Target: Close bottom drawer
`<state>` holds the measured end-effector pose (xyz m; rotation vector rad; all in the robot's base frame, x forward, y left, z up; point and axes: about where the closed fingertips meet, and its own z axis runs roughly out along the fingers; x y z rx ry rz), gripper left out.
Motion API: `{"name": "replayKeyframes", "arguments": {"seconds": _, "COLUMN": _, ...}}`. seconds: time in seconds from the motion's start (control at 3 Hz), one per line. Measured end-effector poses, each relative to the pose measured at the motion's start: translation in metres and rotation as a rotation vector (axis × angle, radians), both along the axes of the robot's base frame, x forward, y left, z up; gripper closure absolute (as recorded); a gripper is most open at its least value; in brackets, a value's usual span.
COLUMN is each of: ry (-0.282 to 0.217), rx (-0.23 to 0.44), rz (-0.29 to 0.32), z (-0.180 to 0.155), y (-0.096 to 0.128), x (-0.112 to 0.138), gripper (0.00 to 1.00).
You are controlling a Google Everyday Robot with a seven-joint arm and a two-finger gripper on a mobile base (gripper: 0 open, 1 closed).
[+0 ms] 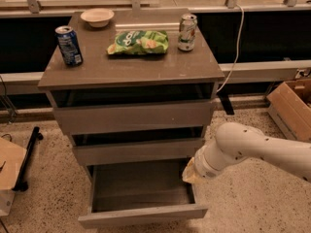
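Note:
The bottom drawer [143, 215] of the grey-taupe cabinet is pulled far out, its plain front panel near the bottom edge of the view and its shallow dark box empty. The two drawers above it are pushed in. My white arm reaches in from the right, and my gripper [190, 173] is at the drawer's right side wall, just under the middle drawer's right end. The yellowish fingers show at the wrist's end.
On the cabinet top [131, 67] stand a blue can [68, 44], a white bowl [97, 17], a green chip bag [139, 42] and a pale can [186, 31]. A cardboard box [290, 106] sits on the floor at right. A black-legged item [26, 161] lies at left.

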<state>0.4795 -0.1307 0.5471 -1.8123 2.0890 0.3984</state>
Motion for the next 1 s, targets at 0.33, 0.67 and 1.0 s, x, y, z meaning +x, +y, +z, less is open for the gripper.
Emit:
{"name": "replayKeyframes", "arguments": {"seconds": 0.33, "ry": 0.008, "rx": 0.011, "rz": -0.024, "z": -0.035, "y": 0.001, "x": -0.012, "gripper": 1.00}}
{"name": "replayKeyframes", "arguments": {"seconds": 0.67, "ry": -0.010, "rx": 0.056, "rz": -0.055, "z": -0.072, "y": -0.001, "x": -0.018, "gripper": 1.00}}
{"name": "replayKeyframes", "arguments": {"seconds": 1.0, "ry": -0.011, "rx": 0.066, "rz": -0.062, "z": -0.081, "y": 0.000, "x": -0.019, "gripper": 1.00}}
